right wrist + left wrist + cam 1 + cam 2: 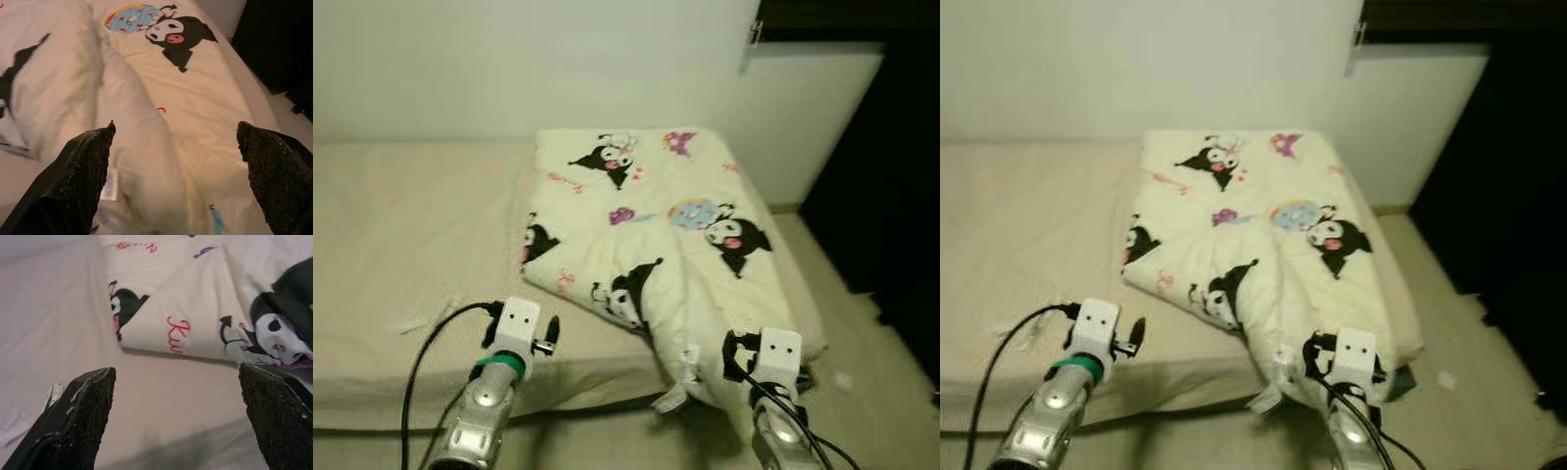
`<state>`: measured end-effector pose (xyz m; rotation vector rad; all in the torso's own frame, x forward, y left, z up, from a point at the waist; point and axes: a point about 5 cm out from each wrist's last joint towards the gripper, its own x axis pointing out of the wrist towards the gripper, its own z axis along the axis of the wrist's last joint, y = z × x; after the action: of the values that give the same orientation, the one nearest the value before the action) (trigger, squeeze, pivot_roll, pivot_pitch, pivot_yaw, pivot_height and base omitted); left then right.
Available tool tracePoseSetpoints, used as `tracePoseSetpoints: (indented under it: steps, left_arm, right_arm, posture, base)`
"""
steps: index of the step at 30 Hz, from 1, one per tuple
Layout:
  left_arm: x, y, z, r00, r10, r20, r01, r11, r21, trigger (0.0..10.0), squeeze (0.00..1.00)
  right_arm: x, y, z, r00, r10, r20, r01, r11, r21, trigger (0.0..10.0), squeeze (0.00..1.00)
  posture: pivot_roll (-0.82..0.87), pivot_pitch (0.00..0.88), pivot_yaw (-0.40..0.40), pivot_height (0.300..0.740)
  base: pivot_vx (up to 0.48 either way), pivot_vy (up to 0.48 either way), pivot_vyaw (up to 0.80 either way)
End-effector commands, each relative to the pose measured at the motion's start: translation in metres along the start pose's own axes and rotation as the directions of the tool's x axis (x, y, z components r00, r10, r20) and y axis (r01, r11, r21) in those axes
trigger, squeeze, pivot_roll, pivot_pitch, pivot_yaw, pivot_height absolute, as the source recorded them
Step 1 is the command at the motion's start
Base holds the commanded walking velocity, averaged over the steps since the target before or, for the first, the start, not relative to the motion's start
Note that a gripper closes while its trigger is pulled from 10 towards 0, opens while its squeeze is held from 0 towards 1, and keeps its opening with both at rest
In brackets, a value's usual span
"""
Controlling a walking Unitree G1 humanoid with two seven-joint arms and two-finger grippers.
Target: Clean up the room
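Quilt (651, 220): folded on the bed's (401, 225) right end, near corner overhanging. Your right gripper (176, 161) is spread above it, tag visible; left gripper (176, 406) spread over bare sheet.

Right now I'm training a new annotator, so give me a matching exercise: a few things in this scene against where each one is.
Things:
1. blanket
2. left gripper
3. right gripper
4. small white scrap

Places:
A. over the bare sheet beside the folded edge
B. lying on the sheet at the robot's left
C. at the corner that droops off the bed
D. folded on the bed's right half

Pairs: 1-D, 2-A, 3-C, 4-B
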<state>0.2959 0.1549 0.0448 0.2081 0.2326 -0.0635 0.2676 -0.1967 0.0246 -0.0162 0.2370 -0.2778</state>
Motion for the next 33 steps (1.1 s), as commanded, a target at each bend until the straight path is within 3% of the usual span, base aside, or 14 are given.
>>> tracePoseSetpoints:
  steps: [1,33]
  left_arm:
    - [-0.0025,0.0035,-0.0083,0.999,0.007,-0.037,-0.007,1.000,0.007,10.0,0.00]
    - [-0.0022,0.0041,-0.0093,0.999,0.005,-0.046,-0.005,1.000,0.011,10.0,0.00]
  right_arm:
    - [-0.0017,0.0015,-0.0040,1.000,-0.002,-0.014,0.002,1.000,0.009,10.0,0.00]
    - [-0.0023,0.0025,-0.0065,1.000,-0.002,-0.023,0.003,1.000,0.011,10.0,0.00]
  posture:
    - [0.02,0.000,0.066,0.740]
    - [0.02,0.000,0.072,0.740]
  base:
    - [0.000,0.341,0.00]
    - [0.000,0.343,0.00]
